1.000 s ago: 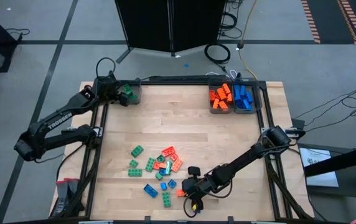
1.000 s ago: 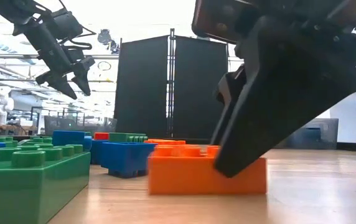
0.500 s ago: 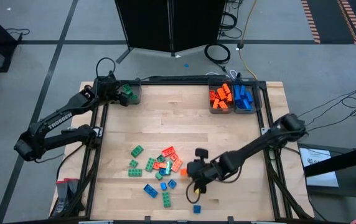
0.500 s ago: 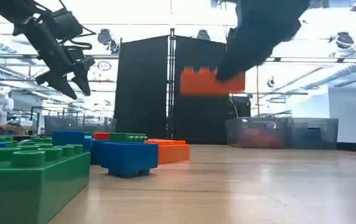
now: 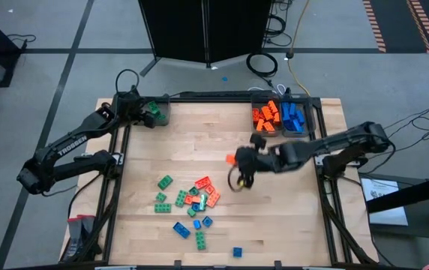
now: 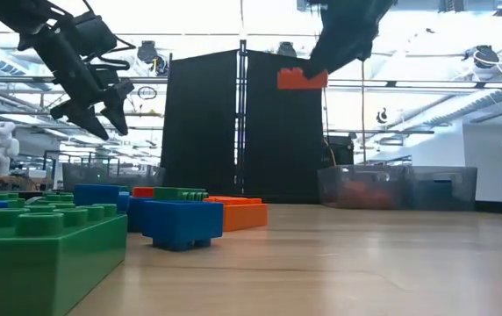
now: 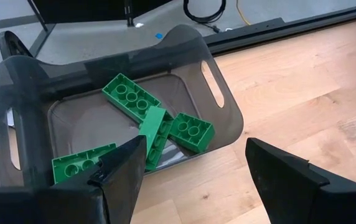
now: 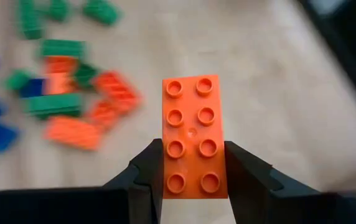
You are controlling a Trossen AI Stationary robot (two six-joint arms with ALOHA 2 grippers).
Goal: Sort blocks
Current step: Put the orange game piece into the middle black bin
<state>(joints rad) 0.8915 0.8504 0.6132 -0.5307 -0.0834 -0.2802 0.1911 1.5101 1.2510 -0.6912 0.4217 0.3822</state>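
**Orange brick held aloft over mid-table**

High view: the right gripper [image 5: 238,160] is seen above the centre of the wooden table [image 5: 199,135], an orange brick [image 5: 230,159] clamped at its tip. The loose blocks [image 5: 188,201] are scattered toward 7 o'clock from it. Two bins at the 1 o'clock corner are filled, the orange bin [image 5: 265,118] beside the blue bin [image 5: 294,118]. The left gripper [image 5: 148,112] is parked over the green bin [image 5: 157,112] at the 11 o'clock corner.

Low view: the orange brick is seen high above the tabletop, held level; green, blue and orange bricks lie in the foreground.

Left wrist view: the fingers are spread wide, nothing between them; green bricks [image 7: 147,121] lie in the bin below.

Right wrist view: the orange brick, two studs by four, is pinched by its long sides between the narrowed fingers [image 8: 147,177].
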